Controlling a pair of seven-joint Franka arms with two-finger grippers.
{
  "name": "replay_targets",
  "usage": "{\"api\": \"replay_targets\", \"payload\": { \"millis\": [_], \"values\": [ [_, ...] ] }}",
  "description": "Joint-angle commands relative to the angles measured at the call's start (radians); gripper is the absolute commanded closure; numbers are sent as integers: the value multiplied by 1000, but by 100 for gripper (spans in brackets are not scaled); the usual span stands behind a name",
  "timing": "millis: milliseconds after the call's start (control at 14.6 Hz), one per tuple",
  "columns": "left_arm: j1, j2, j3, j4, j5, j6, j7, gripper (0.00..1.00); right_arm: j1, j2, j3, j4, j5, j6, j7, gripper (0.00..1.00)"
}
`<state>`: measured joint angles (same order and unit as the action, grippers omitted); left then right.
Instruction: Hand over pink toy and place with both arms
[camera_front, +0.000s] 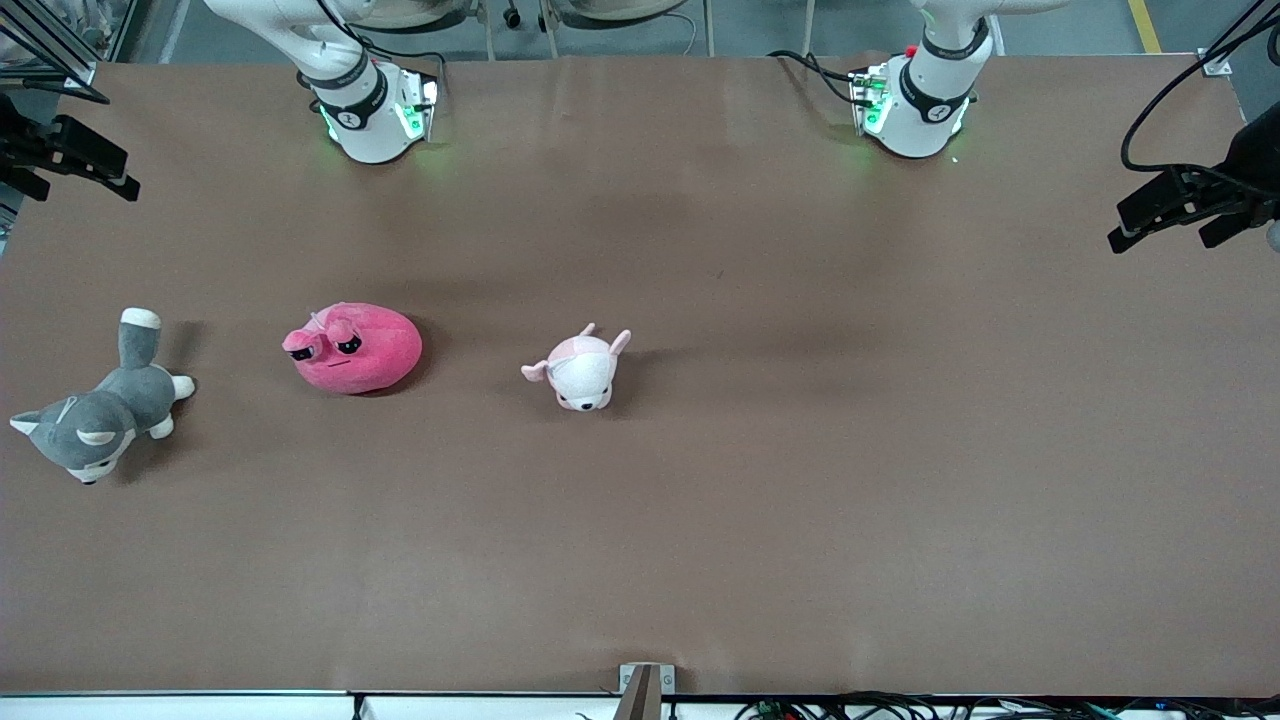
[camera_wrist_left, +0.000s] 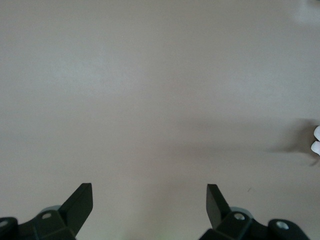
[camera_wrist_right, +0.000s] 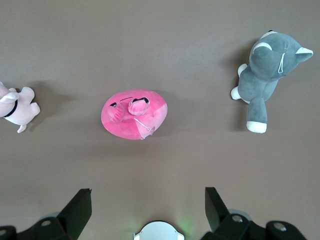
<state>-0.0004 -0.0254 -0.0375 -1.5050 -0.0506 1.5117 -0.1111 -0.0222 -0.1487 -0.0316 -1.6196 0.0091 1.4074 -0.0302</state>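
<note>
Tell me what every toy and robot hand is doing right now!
pink toy: lying on the table, untouched.
pale pink-and-white toy: on the table, untouched.
grey dog toy: lying on its side.
left hand: open, over bare table.
right hand: open, above the pink toy.

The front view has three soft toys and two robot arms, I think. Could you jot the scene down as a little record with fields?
pink toy: lies on the table toward the right arm's end, ungripped
pale pink-and-white plush: beside the pink toy, near the table's middle
grey-and-white dog plush: at the right arm's end, slightly nearer the front camera
right gripper: open, high over the pink toy
left gripper: open, over bare table
handover: not yet begun
</note>
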Motion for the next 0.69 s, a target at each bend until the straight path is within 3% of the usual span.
{"api": "replay_targets", "payload": {
  "millis": [0, 137, 618],
  "values": [
    [2, 1, 4, 16, 26, -13, 74, 0, -12, -34, 9, -34, 9, 5, -2, 0],
    [25, 2, 4, 14, 28, -13, 166, 0, -10, -34, 10, -34, 9, 5, -2, 0],
    [22, 2, 2, 9, 26, -48, 137, 0, -10, -32, 10, -34, 9, 8, -4, 0]
  ]
}}
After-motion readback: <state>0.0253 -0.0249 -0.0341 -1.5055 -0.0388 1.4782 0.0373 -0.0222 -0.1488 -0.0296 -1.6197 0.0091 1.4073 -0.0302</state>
